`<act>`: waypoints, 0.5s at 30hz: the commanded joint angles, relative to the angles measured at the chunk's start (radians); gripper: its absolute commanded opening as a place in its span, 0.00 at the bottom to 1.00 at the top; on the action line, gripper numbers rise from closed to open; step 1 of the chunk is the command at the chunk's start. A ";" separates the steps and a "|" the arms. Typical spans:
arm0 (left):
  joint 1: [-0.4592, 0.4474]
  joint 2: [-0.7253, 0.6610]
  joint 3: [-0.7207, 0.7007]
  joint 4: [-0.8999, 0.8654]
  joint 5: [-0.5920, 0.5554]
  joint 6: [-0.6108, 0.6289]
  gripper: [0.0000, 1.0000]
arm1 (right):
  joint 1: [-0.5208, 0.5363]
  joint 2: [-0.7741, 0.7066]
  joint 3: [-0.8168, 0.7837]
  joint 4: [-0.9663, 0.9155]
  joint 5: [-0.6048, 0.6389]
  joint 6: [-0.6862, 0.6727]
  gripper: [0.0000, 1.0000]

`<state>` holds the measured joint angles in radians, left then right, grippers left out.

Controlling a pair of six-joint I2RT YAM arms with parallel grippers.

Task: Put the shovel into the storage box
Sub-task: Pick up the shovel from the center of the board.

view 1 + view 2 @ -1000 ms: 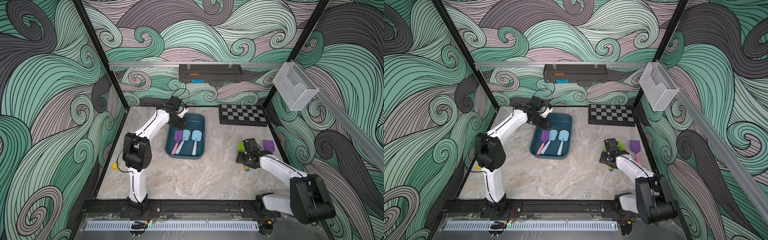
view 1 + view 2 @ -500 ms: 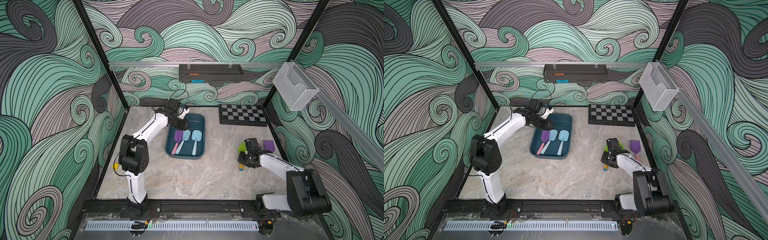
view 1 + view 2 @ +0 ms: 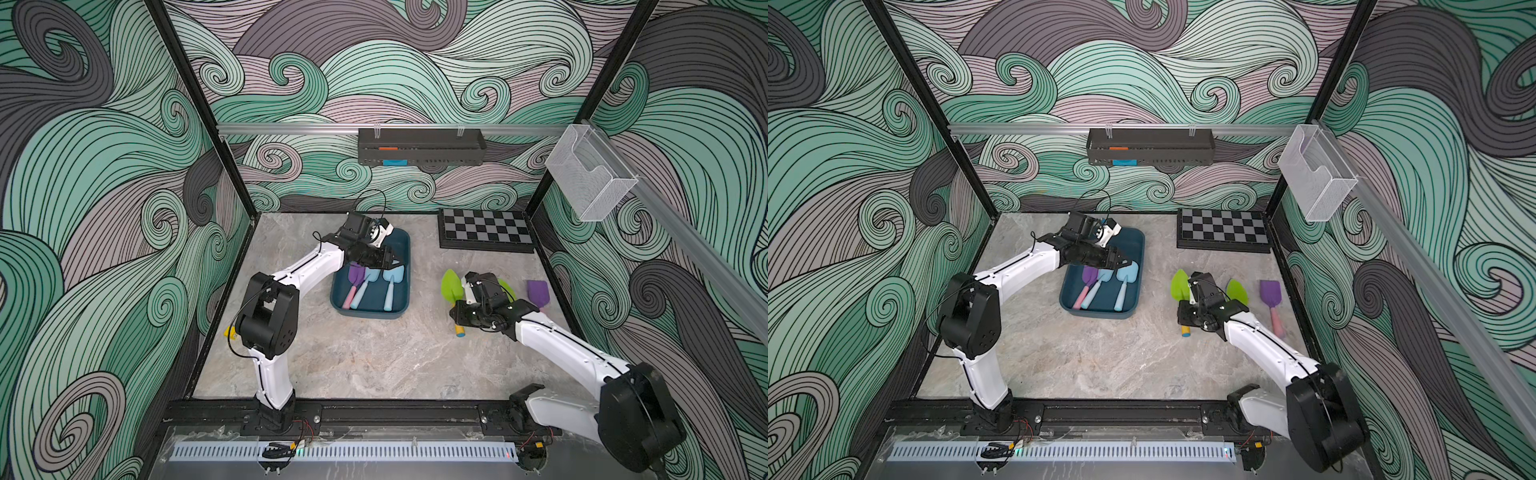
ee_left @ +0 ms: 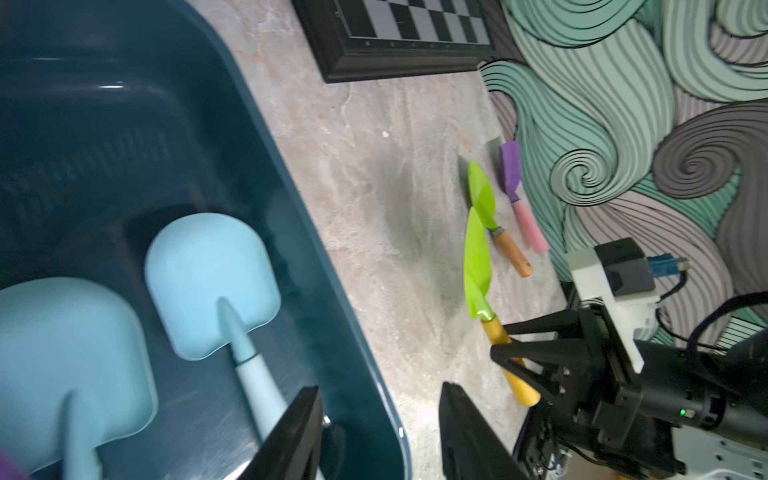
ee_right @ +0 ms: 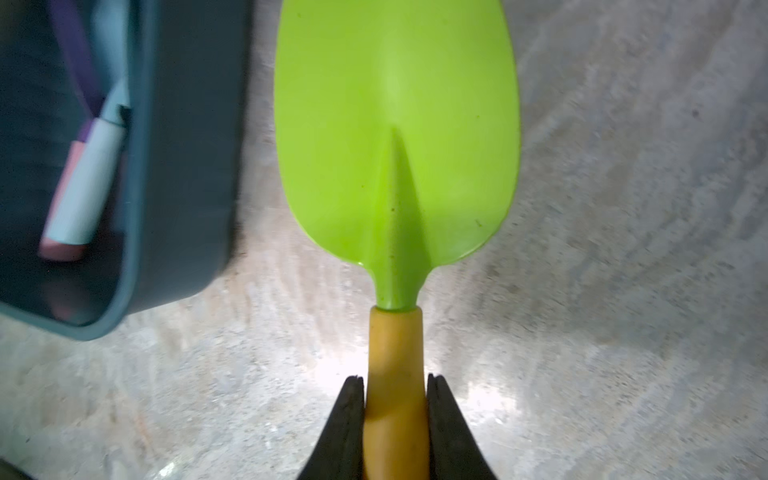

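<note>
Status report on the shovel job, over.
Right pincer shut on handle of green shovel. Left pincer open, empty, over storage box far end; may crowd the drop. Three shovels already in box; second green shovel, purple shovel on table.

no readable text, labels, brands, numbers or signs on any surface

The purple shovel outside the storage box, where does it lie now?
In both top views the purple shovel lies on the table near the right wall, beside a green shovel and nearer the robot than the chessboard.
</note>
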<state>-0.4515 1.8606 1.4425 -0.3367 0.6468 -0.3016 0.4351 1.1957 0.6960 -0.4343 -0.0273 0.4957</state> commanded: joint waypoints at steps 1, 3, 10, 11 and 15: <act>-0.020 0.000 -0.013 0.168 0.113 -0.126 0.49 | 0.063 -0.018 0.056 -0.027 -0.008 0.014 0.00; -0.033 0.005 -0.021 0.196 0.119 -0.149 0.49 | 0.092 -0.019 0.074 -0.026 0.000 0.020 0.00; -0.078 0.033 -0.004 0.187 0.070 -0.145 0.50 | 0.149 -0.007 0.106 -0.014 0.004 0.025 0.00; -0.083 0.039 0.001 0.183 0.068 -0.143 0.50 | 0.152 -0.011 0.108 -0.012 0.003 0.027 0.00; -0.106 0.062 0.012 0.186 0.068 -0.146 0.48 | 0.162 -0.008 0.121 -0.009 -0.001 0.028 0.00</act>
<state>-0.5419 1.8965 1.4120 -0.1600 0.7189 -0.4419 0.5888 1.1912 0.7765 -0.4538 -0.0288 0.5140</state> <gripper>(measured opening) 0.487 0.230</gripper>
